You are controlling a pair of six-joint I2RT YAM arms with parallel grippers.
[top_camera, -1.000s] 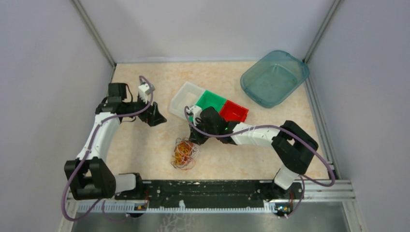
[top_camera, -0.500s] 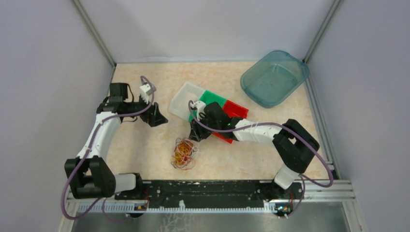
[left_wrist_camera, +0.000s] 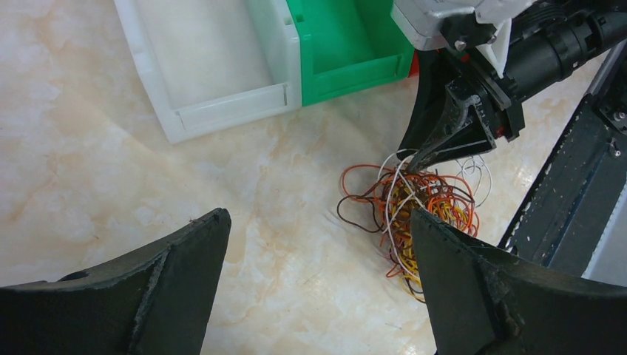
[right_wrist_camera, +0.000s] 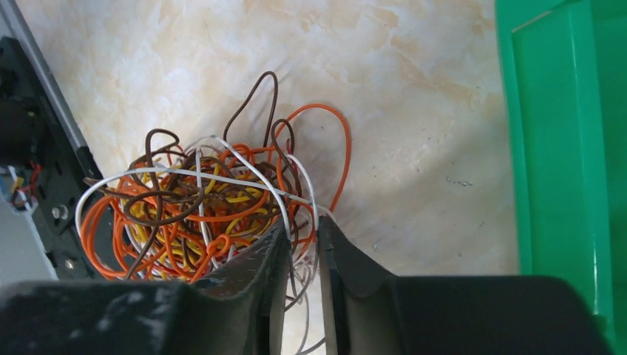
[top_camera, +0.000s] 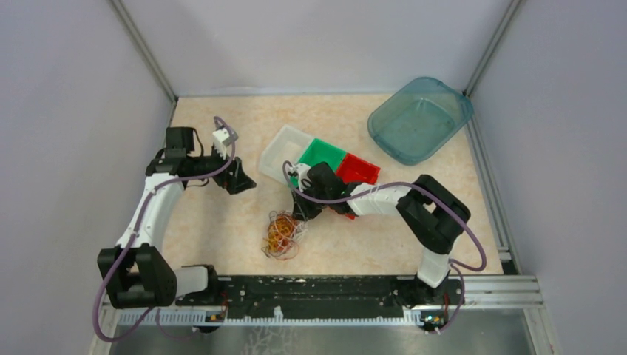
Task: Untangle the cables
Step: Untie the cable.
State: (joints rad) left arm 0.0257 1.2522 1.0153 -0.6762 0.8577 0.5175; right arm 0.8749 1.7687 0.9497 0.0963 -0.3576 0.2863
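The cables [top_camera: 282, 234] lie as a small tangle of orange, yellow, brown and white loops on the marbled table, just ahead of the front rail. My right gripper [top_camera: 302, 214] points down at the tangle's upper right edge. In the right wrist view its jaws [right_wrist_camera: 303, 225] stand only narrowly apart, with thin white strands of the cables [right_wrist_camera: 185, 207] running through the gap. From the left wrist view a white strand of the cables [left_wrist_camera: 421, 203] rises to the right gripper's tips [left_wrist_camera: 418, 157]. My left gripper [left_wrist_camera: 318, 214] hangs wide open and empty to the left of the tangle [top_camera: 238, 177].
A white bin [top_camera: 279, 151], a green bin [top_camera: 322, 154] and a red bin [top_camera: 359, 168] sit in a row just behind the right gripper. A teal tub [top_camera: 420, 118] stands at the back right. The black rail [top_camera: 310, 288] borders the tangle's near side.
The right gripper went from shut to parted, then narrowed over the white strands. Its elbow swung left. White loops now spread from the tangle toward its tips. The left arm stayed still.
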